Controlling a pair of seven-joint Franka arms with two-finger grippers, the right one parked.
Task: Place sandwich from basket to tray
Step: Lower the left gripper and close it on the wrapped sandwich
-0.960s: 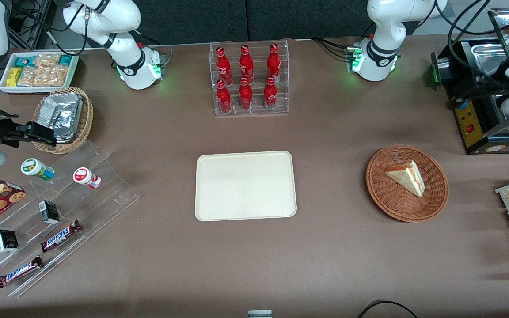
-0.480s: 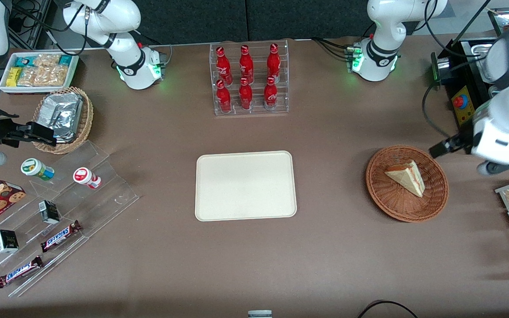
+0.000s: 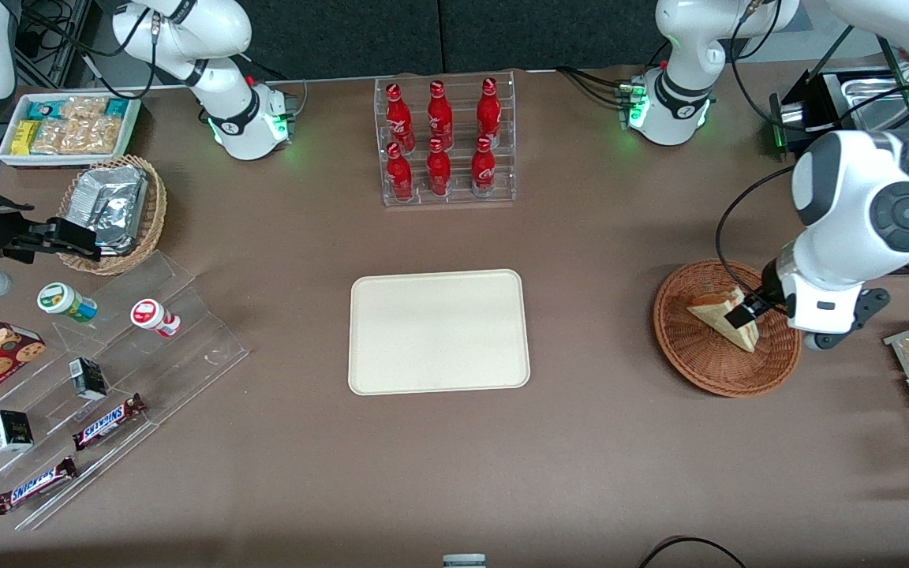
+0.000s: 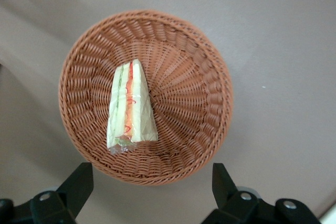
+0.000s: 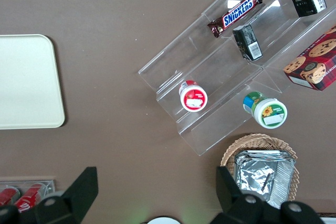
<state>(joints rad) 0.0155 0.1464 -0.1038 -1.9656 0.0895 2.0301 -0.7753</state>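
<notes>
Gripper: the left arm's gripper (image 4: 152,192) hangs above the basket, fingers spread wide and holding nothing — apparently lining up a grasp.
Sandwich: the sandwich (image 4: 130,107) stands upright in the basket (image 4: 202,82), filling edge showing.
Tray: the tray (image 3: 439,331) sits bare mid-surface, well apart toward the parked arm — likely the drop-off point.

Sandwich (image 3: 724,318) standing in basket (image 3: 699,367), basket sitting toward working arm's end of table (image 3: 581,237). Gripper (image 4: 149,192) hanging above basket, fingers (image 4: 79,182) spread wide, touching nothing. Tray (image 3: 439,331) lying mid-table, well apart from basket. Bottle rack (image 3: 447,142) standing farther from front camera than tray.
</notes>
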